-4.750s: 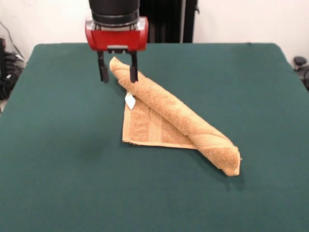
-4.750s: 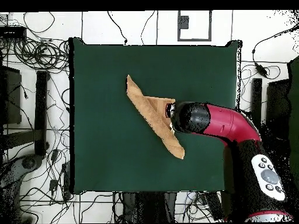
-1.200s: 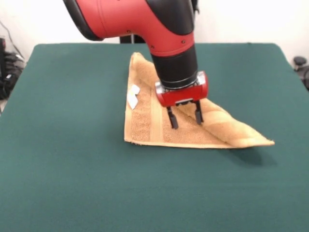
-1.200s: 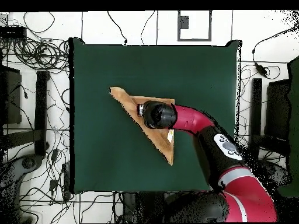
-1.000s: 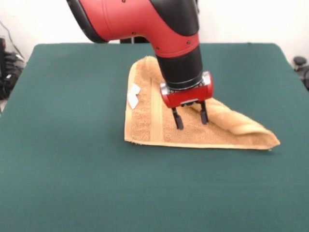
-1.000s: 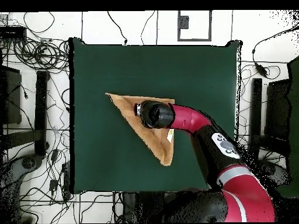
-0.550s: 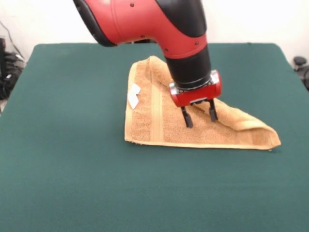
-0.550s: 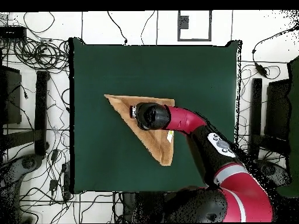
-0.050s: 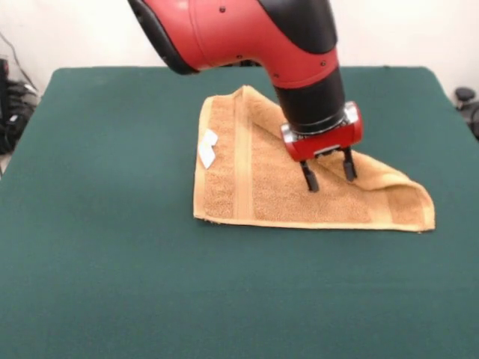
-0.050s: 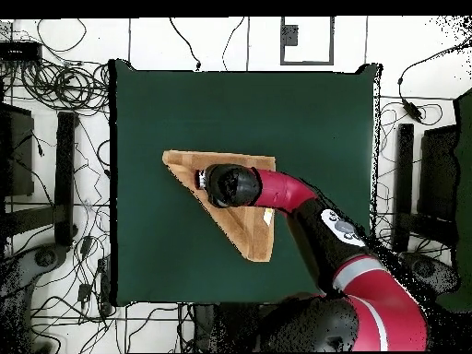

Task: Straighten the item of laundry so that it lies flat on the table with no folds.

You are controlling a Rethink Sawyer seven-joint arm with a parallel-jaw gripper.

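The orange-tan towel [image 9: 262,187] lies on the green table [image 9: 112,284] as a triangle, folded along a diagonal. A raised flap [image 9: 382,183] runs from the far corner down to the right corner. Its white tag [image 9: 207,148] shows at the left edge, beside a flat woven band [image 9: 241,164]. My gripper [image 9: 329,173] stands open, fingertips [image 9: 310,182] down on the towel at the inner edge of the flap, nothing clamped between them. In the overhead view the arm's wrist [image 10: 230,184] covers the gripper and the middle of the towel [image 10: 253,235].
The table's edges [image 10: 115,184] lie far from the towel on every side. Cables and equipment [image 10: 55,92] lie on the floor around the table. The arm [image 10: 313,212] reaches in over the table's near side in the overhead view.
The gripper has slid to the right across the towel, staying open. The folded flap has shifted rightward with it and lies flatter, uncovering more of the lower layer.
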